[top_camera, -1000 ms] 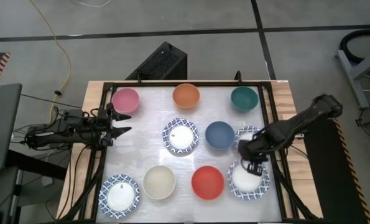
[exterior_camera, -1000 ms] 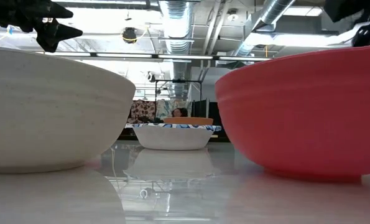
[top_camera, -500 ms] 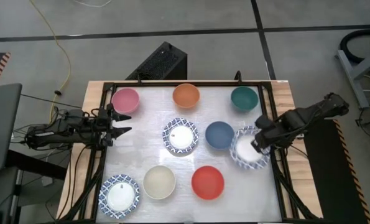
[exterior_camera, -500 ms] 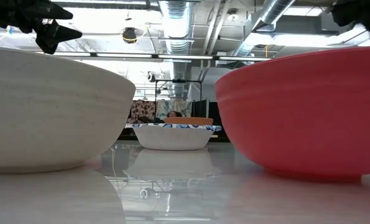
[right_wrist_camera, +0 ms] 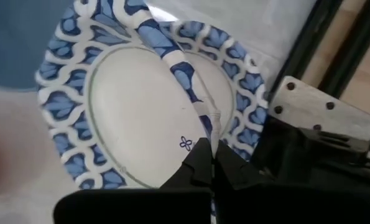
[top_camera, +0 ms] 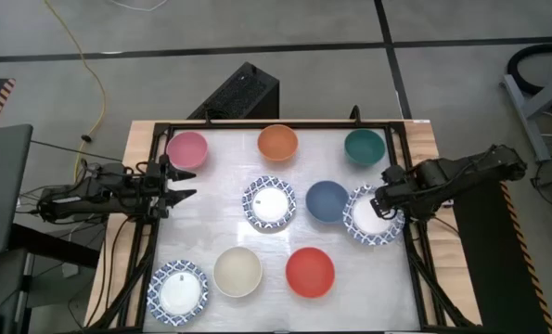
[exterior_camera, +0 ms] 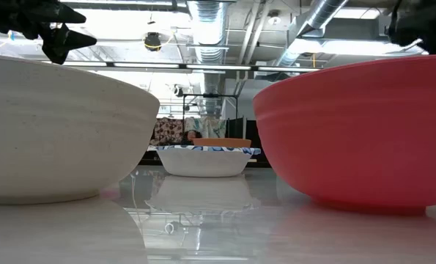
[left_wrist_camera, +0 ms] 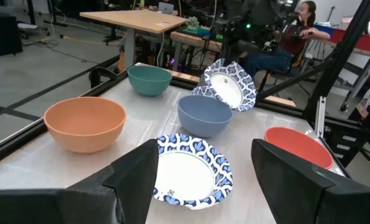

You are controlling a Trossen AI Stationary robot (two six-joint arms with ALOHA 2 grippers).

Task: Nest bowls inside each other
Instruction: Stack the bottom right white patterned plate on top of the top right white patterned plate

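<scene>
Waiting at the left edge of the table [top_camera: 220, 199], just below the pink bowl [top_camera: 186, 149]: the left gripper [top_camera: 185, 186], fingers spread wide, holding nothing. Further along: a patterned bowl [top_camera: 177, 290], cream bowl [top_camera: 237, 271], orange bowl [top_camera: 277, 142], middle patterned bowl [top_camera: 269, 204], red bowl [top_camera: 310, 271], blue bowl [top_camera: 327, 200], green bowl [top_camera: 364, 147]. At the right edge: the right gripper [top_camera: 384, 190], pinched shut on the rim of a tilted patterned bowl [right_wrist_camera: 200, 109], held over a flat patterned bowl [top_camera: 373, 218] beside the blue one.
</scene>
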